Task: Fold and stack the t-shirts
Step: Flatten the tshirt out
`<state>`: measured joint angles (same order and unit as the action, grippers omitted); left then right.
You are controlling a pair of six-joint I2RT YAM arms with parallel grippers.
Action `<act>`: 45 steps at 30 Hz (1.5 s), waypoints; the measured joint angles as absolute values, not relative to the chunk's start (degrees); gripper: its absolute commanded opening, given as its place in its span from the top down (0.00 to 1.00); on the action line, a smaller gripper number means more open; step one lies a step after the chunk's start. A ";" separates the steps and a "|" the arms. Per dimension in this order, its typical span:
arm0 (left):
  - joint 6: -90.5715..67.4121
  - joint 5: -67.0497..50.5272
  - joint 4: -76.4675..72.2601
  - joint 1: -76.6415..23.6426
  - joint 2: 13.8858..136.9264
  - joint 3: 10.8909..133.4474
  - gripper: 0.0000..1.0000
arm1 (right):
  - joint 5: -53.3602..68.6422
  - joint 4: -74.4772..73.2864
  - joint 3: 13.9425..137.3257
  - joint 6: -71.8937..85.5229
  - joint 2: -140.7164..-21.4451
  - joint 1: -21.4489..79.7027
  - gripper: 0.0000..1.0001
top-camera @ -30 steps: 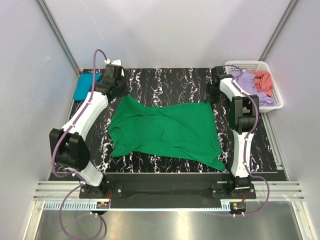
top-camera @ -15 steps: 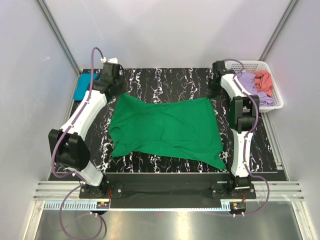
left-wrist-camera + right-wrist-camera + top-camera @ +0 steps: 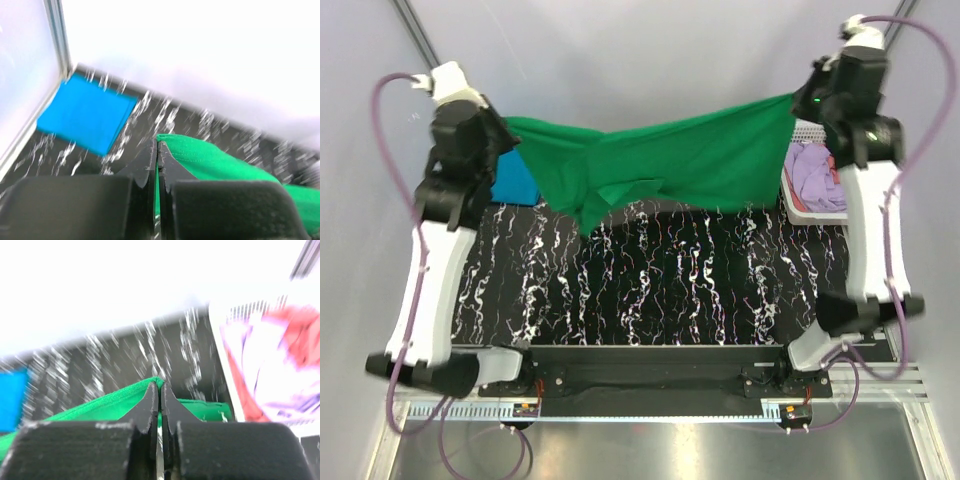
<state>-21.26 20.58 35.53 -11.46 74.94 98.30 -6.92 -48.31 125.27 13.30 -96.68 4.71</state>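
Item: green t-shirt (image 3: 660, 165), which I am stretching aloft, left gripper (image 3: 158, 150) and right gripper (image 3: 160, 391) clamping its ends, probably for flattening.

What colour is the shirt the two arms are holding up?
The shirt is bright green, clearest in the top external view.

No text, label, brand, number or sign can be read anywhere.

Black white-veined marble tabletop (image 3: 670, 290), plain pale walls (image 3: 650, 50), grey metal corner posts (image 3: 409, 20), bright even light.
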 measured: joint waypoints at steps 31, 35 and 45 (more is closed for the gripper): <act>-27.79 1.98 47.55 -11.44 54.98 119.59 1.00 | -3.14 -61.98 127.17 18.31 -56.97 4.71 1.00; -30.20 -1.26 48.21 -11.44 53.39 122.43 1.00 | -1.80 -63.09 127.94 19.35 -52.64 4.71 1.00; -31.59 -3.60 49.91 -11.44 56.23 130.32 1.00 | -0.40 -58.87 127.66 22.83 -51.88 4.71 1.00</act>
<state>-31.59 -3.60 49.91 -11.44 56.23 130.32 -0.40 -58.87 127.66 22.83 -51.88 4.71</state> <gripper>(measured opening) 0.012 0.018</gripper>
